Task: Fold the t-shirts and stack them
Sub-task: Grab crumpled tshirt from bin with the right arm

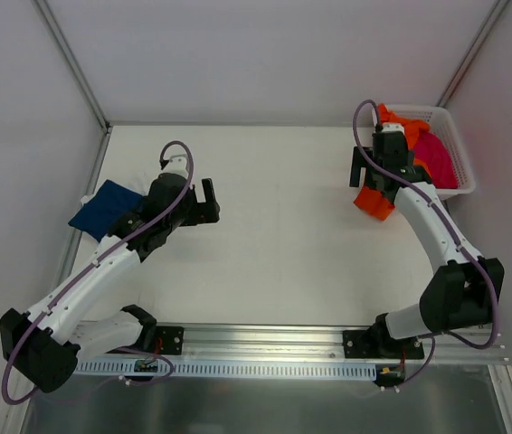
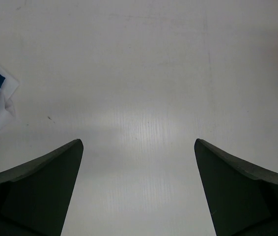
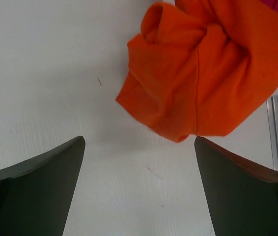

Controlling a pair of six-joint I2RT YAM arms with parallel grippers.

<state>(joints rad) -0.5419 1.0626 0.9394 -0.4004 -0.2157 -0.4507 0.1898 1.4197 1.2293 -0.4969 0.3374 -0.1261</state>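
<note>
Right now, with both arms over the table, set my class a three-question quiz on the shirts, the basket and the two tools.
1. True or false: the navy shirt lies at the left side of the table, outside the basket.
2. Choose one. The orange shirt is: A) folded flat at the table's centre; B) bunched up at the basket's edge, with nothing gripping it; C) clamped in the right arm's fingers.
3. Fill the gap: the left tool and the right tool are both ____ (open or shut).

Key: 1 true; 2 B; 3 open.
</note>
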